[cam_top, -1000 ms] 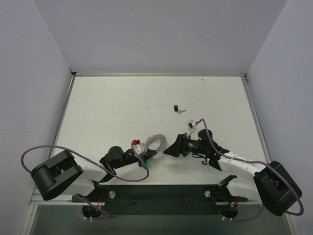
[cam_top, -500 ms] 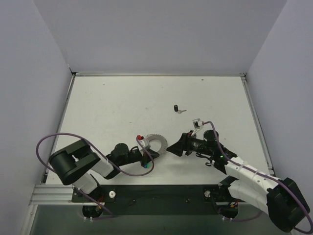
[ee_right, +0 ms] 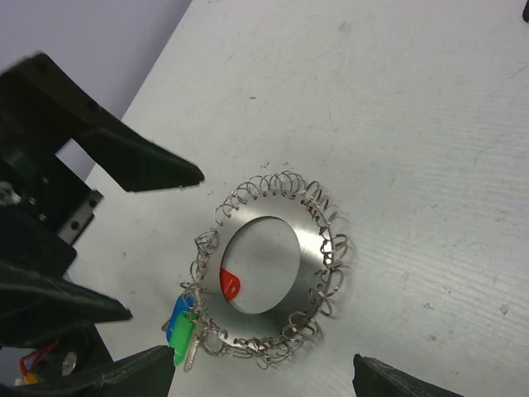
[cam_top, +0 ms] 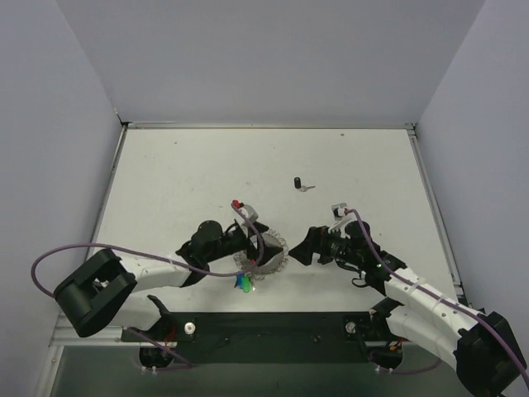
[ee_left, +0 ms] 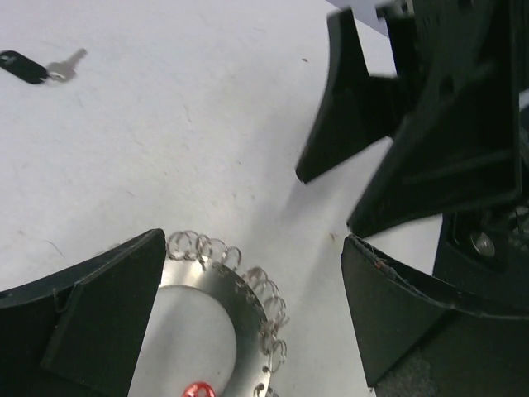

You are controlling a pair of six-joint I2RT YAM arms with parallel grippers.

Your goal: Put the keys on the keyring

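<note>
My left gripper [ee_left: 252,244] has its jaws spread wide, pinching nothing. The large silvery metal keyring with a coiled rim [ee_right: 318,248] lies flat on the white table [cam_top: 182,182] just below the middle of the overhead frame, between them. Small red, blue and green plastic-headed keys [ee_right: 180,327] sit at its lower left edge. My right gripper [ee_right: 256,372] is spread too, holding nothing. A black-headed silver key [cam_top: 297,183] lies well apart, higher up.

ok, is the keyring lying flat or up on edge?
Lying flat: right wrist view shows the keyring face-on, whole round rim and hole against the table.
</note>
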